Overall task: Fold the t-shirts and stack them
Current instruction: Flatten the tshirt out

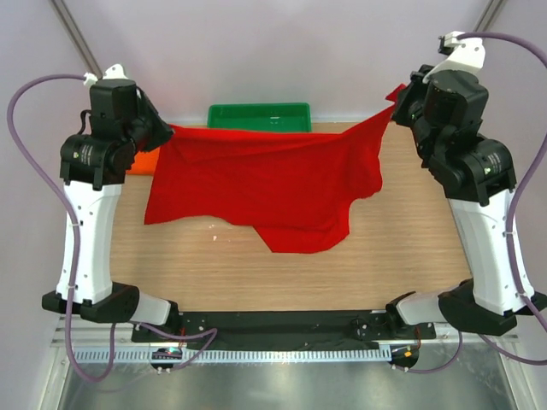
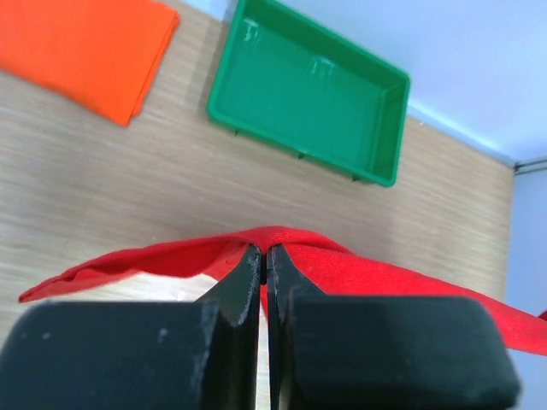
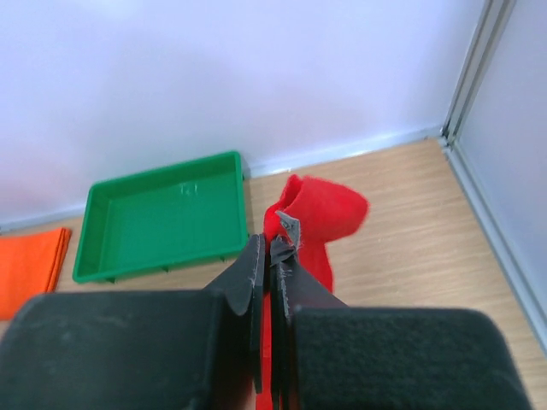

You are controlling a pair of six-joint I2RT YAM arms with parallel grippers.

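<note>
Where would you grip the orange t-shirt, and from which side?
The orange t-shirt lies folded flat; its layered edge faces the green tray. Pinch that edge near its corner, coming low from the tray side, probably catching all layers.

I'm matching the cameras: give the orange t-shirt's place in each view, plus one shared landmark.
Top external: orange t-shirt, a sliver at middle left, mostly hidden.
Left wrist: upper left corner, folded.
Right wrist: left edge, low.
Shared landmark: green tray, just right of it in all three.
</note>
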